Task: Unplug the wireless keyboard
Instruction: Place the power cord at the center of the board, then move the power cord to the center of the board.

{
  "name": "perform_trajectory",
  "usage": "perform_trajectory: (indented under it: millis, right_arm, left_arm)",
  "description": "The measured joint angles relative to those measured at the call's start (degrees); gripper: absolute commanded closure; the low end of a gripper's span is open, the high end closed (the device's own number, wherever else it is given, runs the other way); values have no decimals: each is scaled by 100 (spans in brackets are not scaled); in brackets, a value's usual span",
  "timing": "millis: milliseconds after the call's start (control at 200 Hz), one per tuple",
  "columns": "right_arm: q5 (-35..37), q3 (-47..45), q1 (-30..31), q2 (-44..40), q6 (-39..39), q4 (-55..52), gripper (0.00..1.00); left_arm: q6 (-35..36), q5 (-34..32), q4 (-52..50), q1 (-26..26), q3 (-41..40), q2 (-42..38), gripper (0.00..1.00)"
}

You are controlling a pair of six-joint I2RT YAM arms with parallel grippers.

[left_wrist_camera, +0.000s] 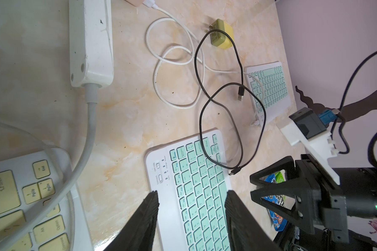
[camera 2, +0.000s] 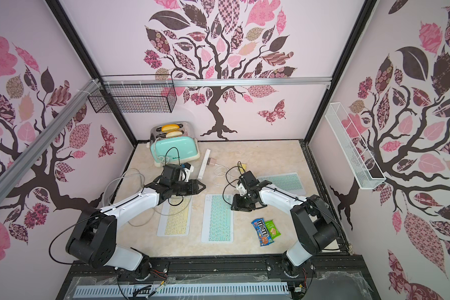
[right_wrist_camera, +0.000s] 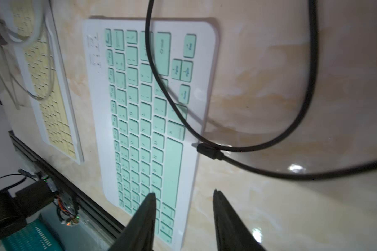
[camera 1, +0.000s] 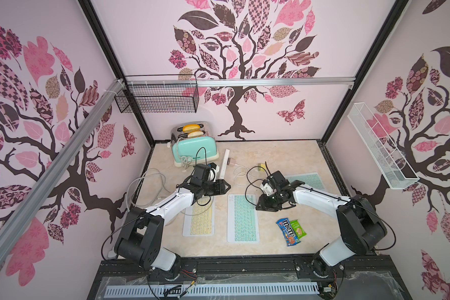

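While the mint keyboard (camera 1: 243,220) sits mid-table, the black cable's plug (right_wrist_camera: 207,151) lies loose beside its 3 o'clock edge. The right gripper (right_wrist_camera: 183,192) hangs there, jaws apart and empty; the left gripper (left_wrist_camera: 191,191), at 11 o'clock, gapes empty too.

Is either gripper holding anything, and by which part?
Nothing is held. The left gripper and right gripper are both open and empty; the black cable's plug lies free beside the green keyboard.

Around the middle keyboard (camera 1: 243,218): second keyboard (camera 1: 199,220) at nine o'clock; snack packets (camera 1: 290,231) at three; third keyboard (camera 1: 308,180) at two; toaster (camera 1: 192,148) at eleven; cable (right_wrist_camera: 207,150) lies across it
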Motion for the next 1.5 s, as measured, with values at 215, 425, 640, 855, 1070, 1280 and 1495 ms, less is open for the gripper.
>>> perform_trajectory:
  millis: [215, 425, 640, 855, 1070, 1280, 1495]
  right_arm:
    - [1086, -105, 0, -730, 0, -442, 25]
    - [1937, 476, -2, -1058, -70, -789, 28]
    - [2199, 2181, -2, 682, -461, -623, 30]
    - [2229, 3512, -39, 2505, -933, -461, 35]
    - [2015, 3832, -46, 3230, -1163, -472, 38]
    - [1923, 4009, -46, 3370, -1353, -450, 53]
    - [1858, 4048, -92, 3460, -1486, -382, 79]
  left_arm:
    - [4, 76, -238, 424, 24, -2, 47]
    - [96, 85, -431, 579, 240, -2, 48]
    - [96, 129, -531, 579, 249, -2, 49]
    - [142, 149, -721, 579, 249, -2, 49]
    - [177, 149, -791, 579, 249, -2, 49]
    - [199, 181, -793, 579, 249, 70, 49]
    - [199, 192, -809, 579, 249, 125, 49]
